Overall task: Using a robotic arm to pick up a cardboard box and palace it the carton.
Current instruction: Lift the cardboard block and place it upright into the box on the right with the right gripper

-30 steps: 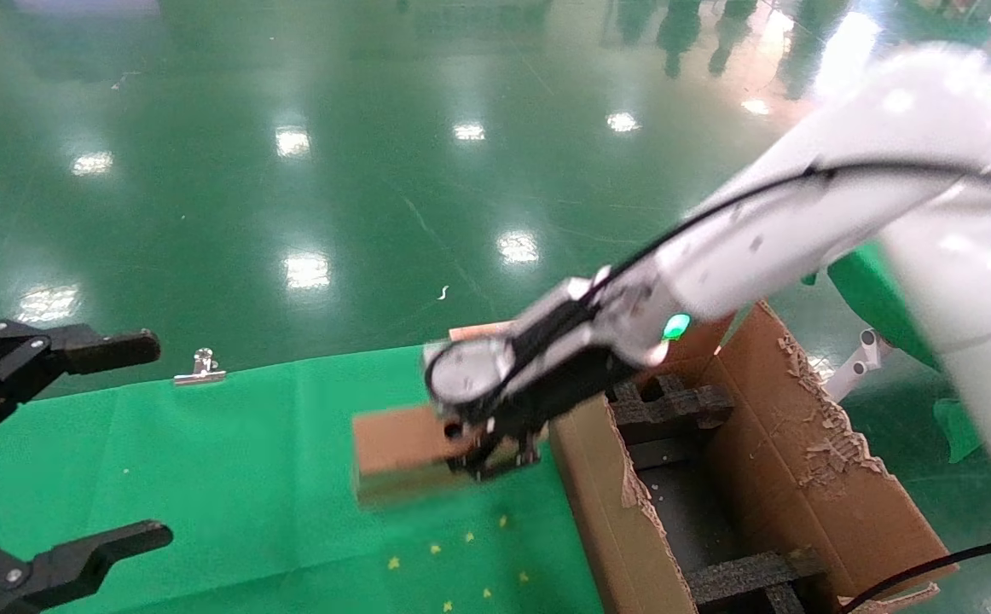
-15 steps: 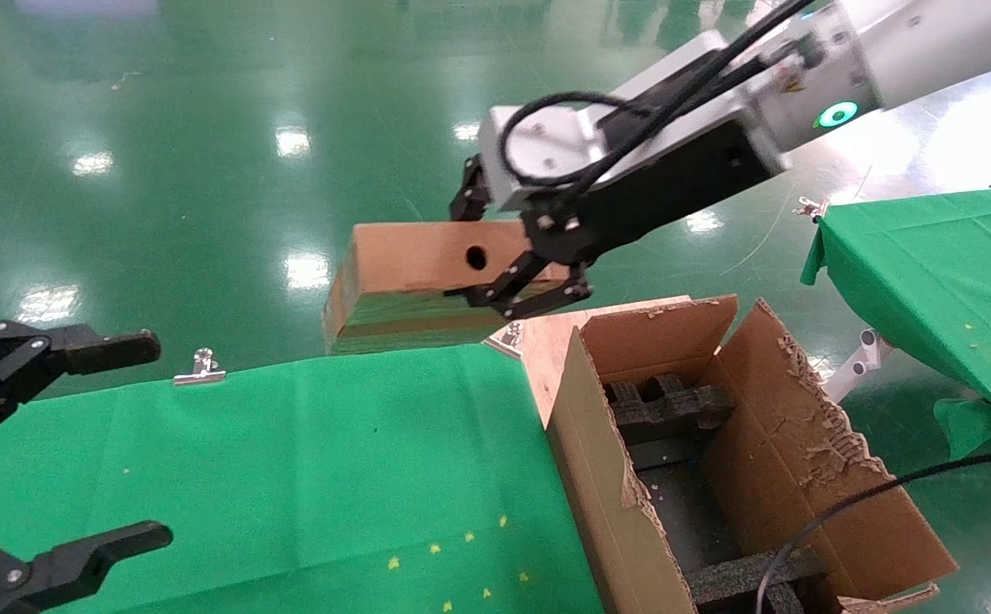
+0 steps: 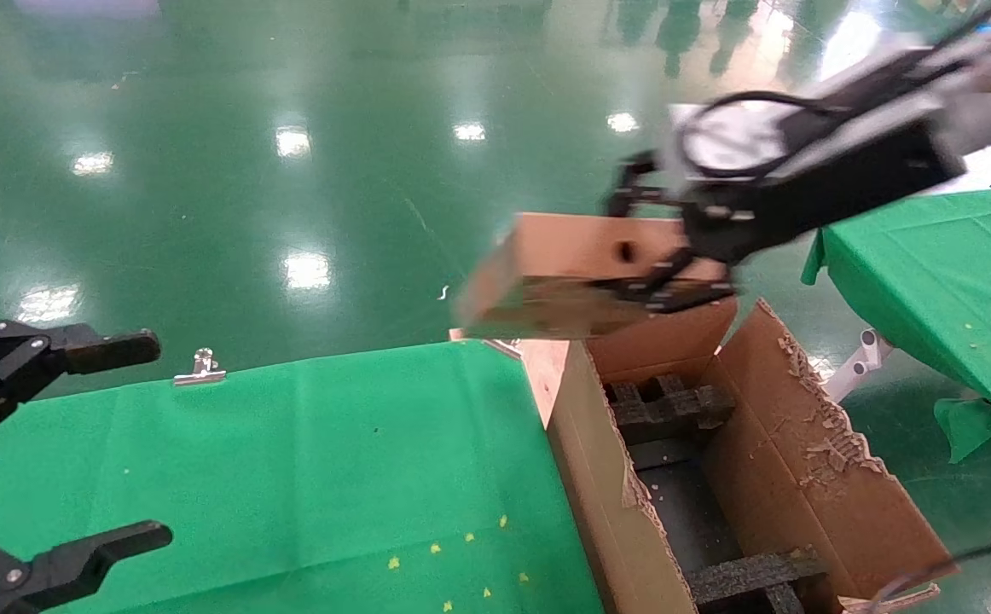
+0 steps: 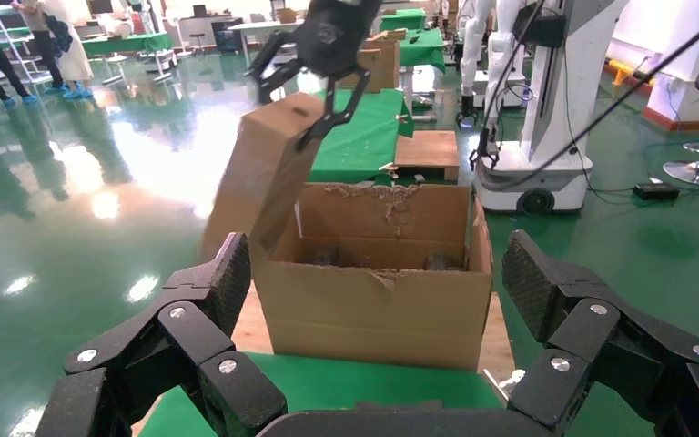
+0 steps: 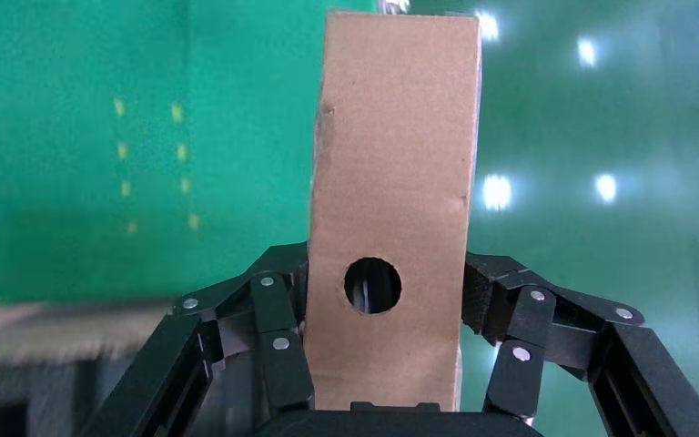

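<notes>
My right gripper (image 3: 670, 269) is shut on the small brown cardboard box (image 3: 564, 273), which has a round hole in its face. It holds the box in the air above the far left corner of the carton (image 3: 811, 460). The carton is large, open, with torn flaps and black foam inserts inside. The right wrist view shows the box (image 5: 391, 182) clamped between the black fingers (image 5: 278, 341). The left wrist view shows the box (image 4: 268, 168) tilted over the carton (image 4: 382, 282), with the right gripper (image 4: 314, 96) above it. My left gripper (image 3: 103, 443) is open and parked at the table's left.
The green cloth table (image 3: 291, 477) lies left of the carton, with a metal clip (image 3: 199, 367) at its far edge. A second green table (image 3: 939, 264) stands at the right. Shiny green floor lies beyond.
My right gripper lifted the box off the green table, then carried it to the right, from over the table's far edge to above the carton's far left corner. The left arm has not moved.
</notes>
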### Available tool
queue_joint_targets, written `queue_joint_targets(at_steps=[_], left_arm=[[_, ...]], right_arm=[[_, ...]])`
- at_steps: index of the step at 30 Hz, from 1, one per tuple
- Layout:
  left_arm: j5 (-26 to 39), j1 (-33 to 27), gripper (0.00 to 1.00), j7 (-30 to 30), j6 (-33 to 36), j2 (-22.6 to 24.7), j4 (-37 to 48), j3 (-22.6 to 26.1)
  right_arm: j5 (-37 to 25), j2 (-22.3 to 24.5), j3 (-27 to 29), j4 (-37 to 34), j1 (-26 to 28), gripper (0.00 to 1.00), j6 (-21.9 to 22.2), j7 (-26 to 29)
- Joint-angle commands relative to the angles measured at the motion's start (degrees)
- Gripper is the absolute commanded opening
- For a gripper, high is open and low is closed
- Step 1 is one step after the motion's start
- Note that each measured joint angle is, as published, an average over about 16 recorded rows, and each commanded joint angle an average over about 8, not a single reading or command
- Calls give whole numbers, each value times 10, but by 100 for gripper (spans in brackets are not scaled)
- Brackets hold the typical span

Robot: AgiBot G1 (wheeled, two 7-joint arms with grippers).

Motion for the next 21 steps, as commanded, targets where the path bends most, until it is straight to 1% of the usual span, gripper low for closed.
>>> queue_joint_targets(at_steps=[1,7,13,17,21], left_arm=[[0,0,100,0,0,0,0,0],[0,0,100,0,0,0,0,0],[0,0,100,0,0,0,0,0],[0,0,100,0,0,0,0,0],[0,0,100,0,0,0,0,0]], right_arm=[[2,26,-23,6,20,0,-1,2],[0,115,-95,37,77,0,0,28],[-5,195,-158,57,102,0,2,49],[-10,228,-187,69,107,0,5,60],[-13,245,-205,79,111,0,7,66]])
